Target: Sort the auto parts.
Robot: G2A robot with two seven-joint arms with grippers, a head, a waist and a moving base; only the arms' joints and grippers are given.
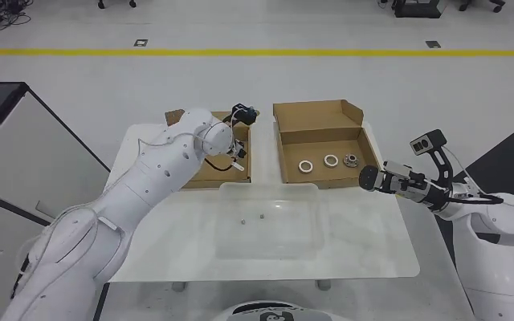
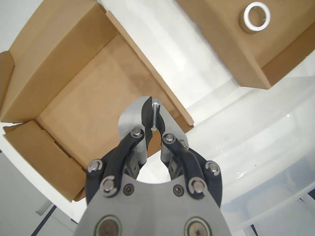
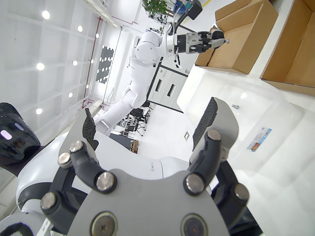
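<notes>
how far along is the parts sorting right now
Done: a ring, another ring and a darker part lie in the right box. In hand: the left gripper holds a bolt over the left box. Left: two small parts in the clear bin; the right gripper is open.

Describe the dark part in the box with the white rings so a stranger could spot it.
On the white table, look beyond the clear plastic tray to the open brown cardboard box on the robot's right. Three parts lie in a row on its floor. The dark grey metal part is the end one nearest the right gripper; its two neighbours are white rings.
</notes>
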